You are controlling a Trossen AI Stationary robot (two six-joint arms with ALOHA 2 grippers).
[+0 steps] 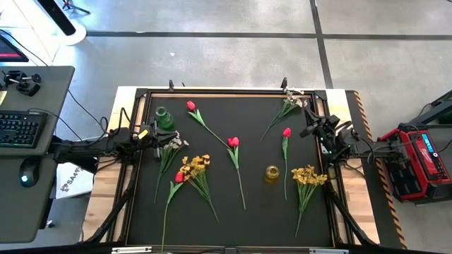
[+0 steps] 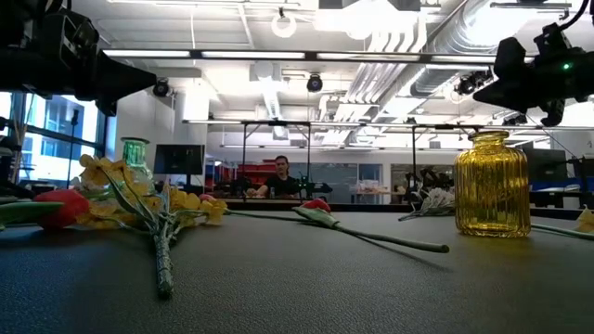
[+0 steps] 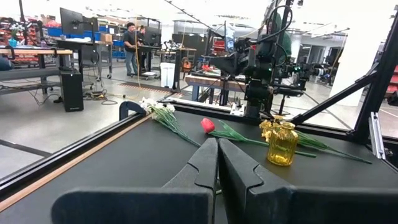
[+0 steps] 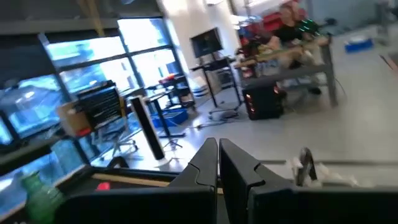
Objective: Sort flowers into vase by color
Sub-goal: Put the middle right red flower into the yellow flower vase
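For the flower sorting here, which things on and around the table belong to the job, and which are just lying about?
Job:
red tulips
yellow flowers
white flowers
green vase
yellow vase
left gripper and right gripper, both shut, empty

Lying about:
keyboard
mouse
red box

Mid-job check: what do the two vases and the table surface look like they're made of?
Yellow vase: looks like ribbed, tinted glass, glossy, with light passing through it. Green vase: likely translucent glass too, though partly hidden behind yellow blossoms. Table surface: a dark matte mat with fine grain and no glare, possibly rubber or textured plastic.
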